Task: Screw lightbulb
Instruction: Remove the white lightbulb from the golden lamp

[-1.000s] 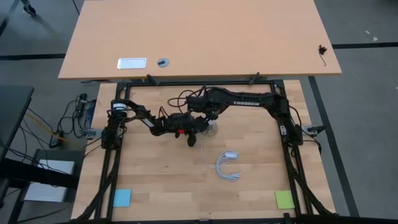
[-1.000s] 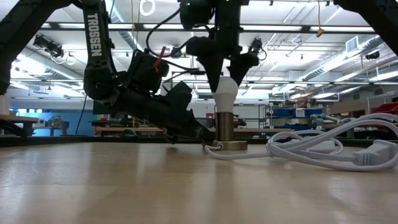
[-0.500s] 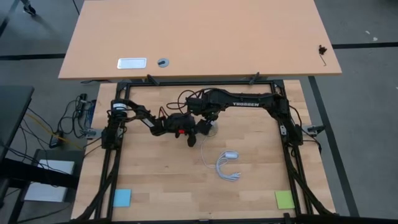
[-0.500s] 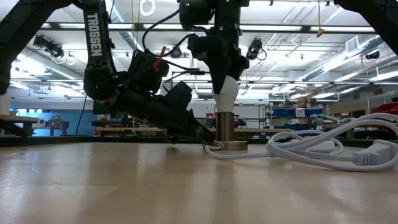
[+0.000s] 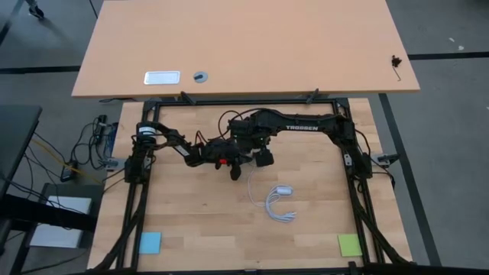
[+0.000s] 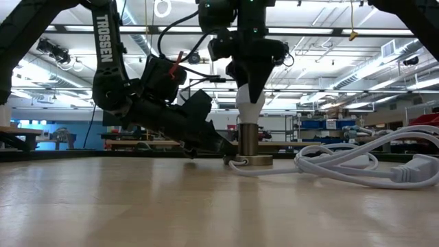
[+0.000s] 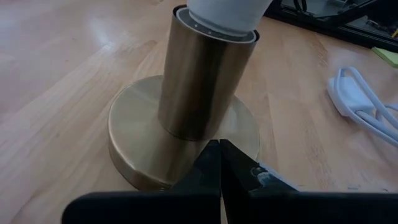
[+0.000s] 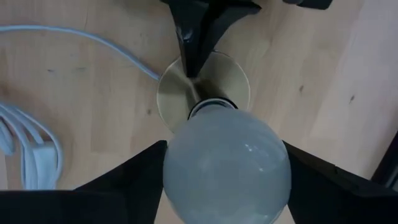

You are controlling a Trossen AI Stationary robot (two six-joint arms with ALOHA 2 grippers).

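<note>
My right pincer [image 6: 250, 92] hangs straight down over the lightbulb [image 6: 249, 110], its two fingers [image 8: 127, 180] spread to either side of the white globe; I cannot tell whether they touch the glass. The lightbulb stands upright in a brass socket [image 7: 205, 81] on a round brass base [image 7: 134, 134], near the middle of the wooden surface [image 6: 137, 206]. My left pincer [image 7: 219, 165] is closed, its tips pressed against the edge of that base. A coiled white cord [image 5: 280, 205] lies nearby on the surface.
</note>
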